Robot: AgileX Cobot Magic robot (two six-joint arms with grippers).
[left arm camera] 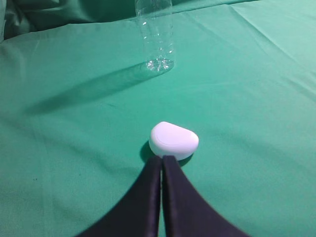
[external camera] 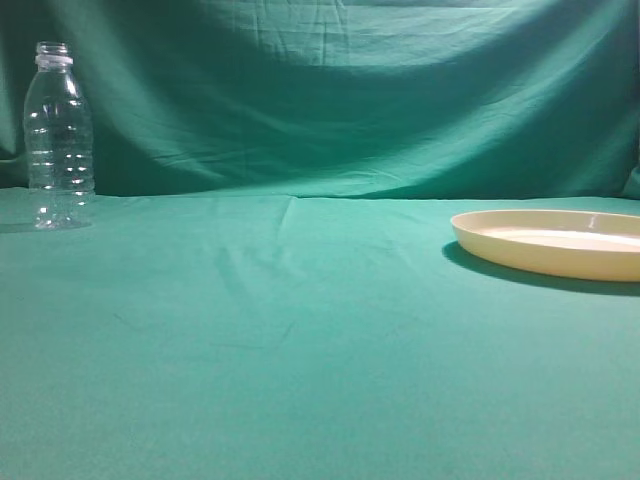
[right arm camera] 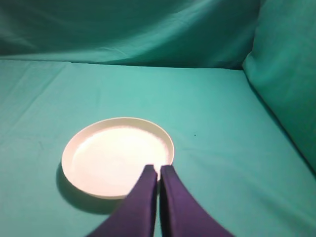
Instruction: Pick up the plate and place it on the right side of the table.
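Note:
The cream-yellow plate [external camera: 560,246] lies flat on the green table [external camera: 300,350] at the right edge of the exterior view, partly cut off by the frame. In the right wrist view the plate [right arm camera: 111,155] lies below and left of my right gripper [right arm camera: 158,169]. That gripper is shut and empty, with its tips over the plate's near right rim. My left gripper [left arm camera: 162,158] is shut and empty. Its tips are just short of a small white rounded object [left arm camera: 174,139] lying on the cloth. Neither gripper shows in the exterior view.
A clear, empty plastic bottle [external camera: 58,140] stands upright at the far left of the table, and it also shows at the top of the left wrist view [left arm camera: 155,39]. The green cloth backdrop [external camera: 330,90] rises behind the table and along its right side [right arm camera: 286,74].

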